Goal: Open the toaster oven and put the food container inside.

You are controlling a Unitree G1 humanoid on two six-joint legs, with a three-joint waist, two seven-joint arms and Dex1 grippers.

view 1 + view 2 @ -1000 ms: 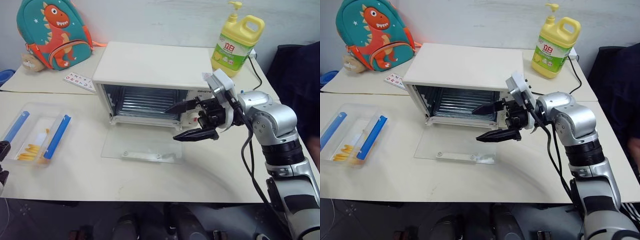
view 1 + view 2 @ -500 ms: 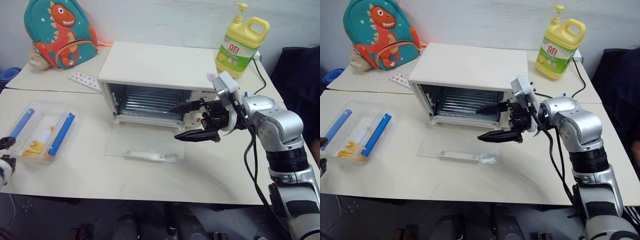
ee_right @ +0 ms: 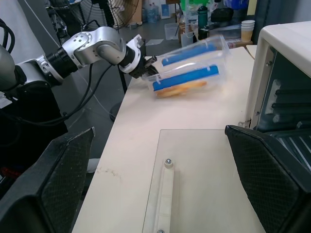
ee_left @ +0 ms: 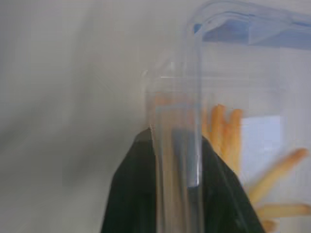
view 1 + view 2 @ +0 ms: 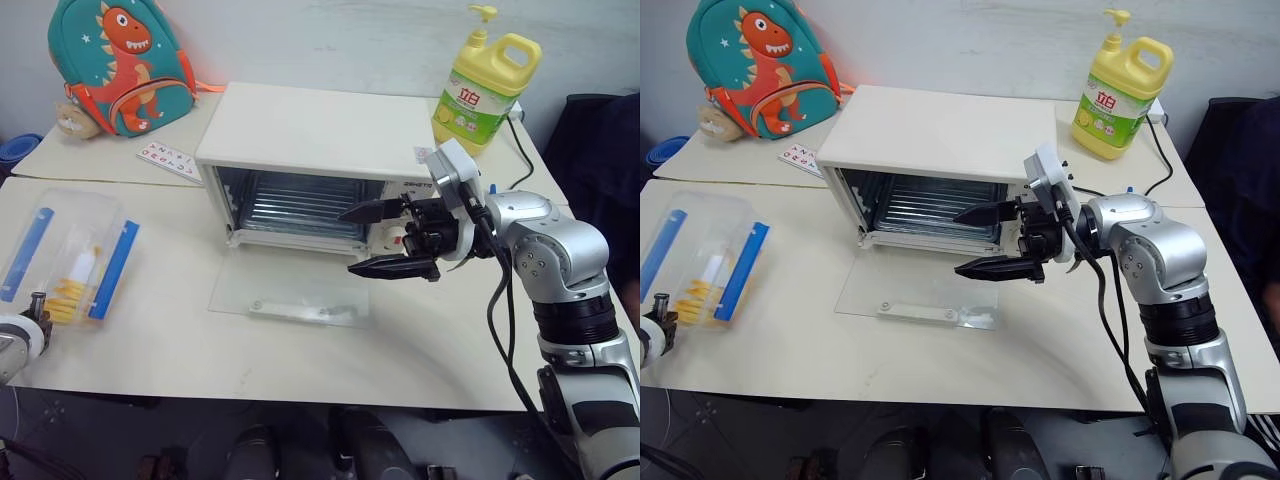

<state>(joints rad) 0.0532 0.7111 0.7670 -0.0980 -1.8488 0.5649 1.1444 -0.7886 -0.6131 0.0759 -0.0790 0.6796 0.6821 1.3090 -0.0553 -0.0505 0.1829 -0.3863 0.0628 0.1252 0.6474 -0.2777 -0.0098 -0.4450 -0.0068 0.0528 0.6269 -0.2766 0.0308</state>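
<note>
1. The left wrist view looks from very close. Here the two black fingers (image 4: 129,194) of the left pincer (image 4: 170,189) are pressed on the clear wall of the box (image 4: 233,145), one on each side, so the pincer is pinching the box. Yellow food strips (image 4: 272,174) show through the plastic.
2. The right wrist view looks across the bench (image 3: 126,145). It shows the box lifted at one end and tilted, with the left pincer gripping its near end. The head views do not show that tilt so well.
3. In the head views the box sits near the left edge of the bench, well apart from the oven (image 5: 310,150). The left arm reaches up from below the bench edge to the box's near end.
4. The oven door (image 5: 290,290) is open and lies flat on the bench. The rack inside is bare.
5. The right pincer (image 5: 375,240) is spread wide. It hangs over the open door, just in front of the oven's mouth. The right arm is bent and points sideways toward the left.
6. A dinosaur bag (image 5: 115,60) and a yellow bottle (image 5: 485,85) stand behind the oven.
</note>
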